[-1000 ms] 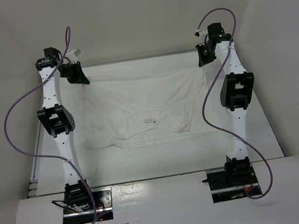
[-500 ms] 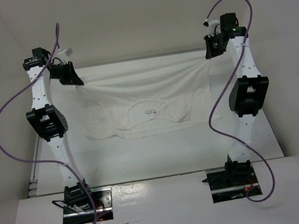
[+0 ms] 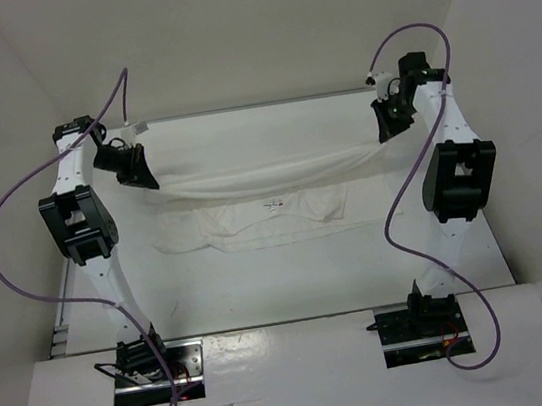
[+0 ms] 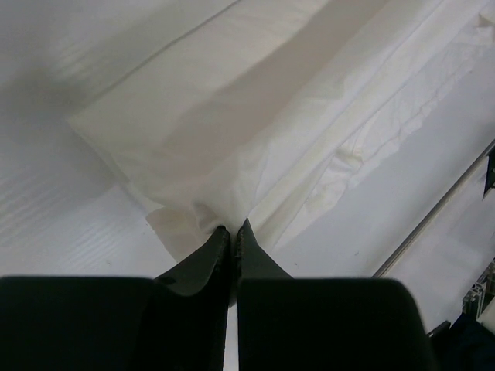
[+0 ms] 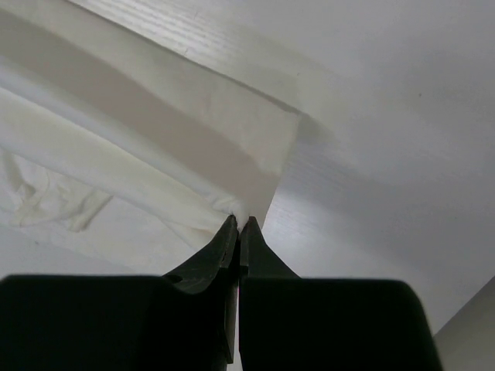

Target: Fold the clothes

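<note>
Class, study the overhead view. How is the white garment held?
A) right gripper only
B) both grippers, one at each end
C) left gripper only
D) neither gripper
B: the left gripper and the right gripper are each shut on an end of the white garment, its edge stretched between them.

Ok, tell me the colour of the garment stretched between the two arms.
The garment is plain white; the top external view shows it best.

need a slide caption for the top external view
The left gripper and right gripper, shut on far corners of the white garment, hold its edge taut above the table.
</note>
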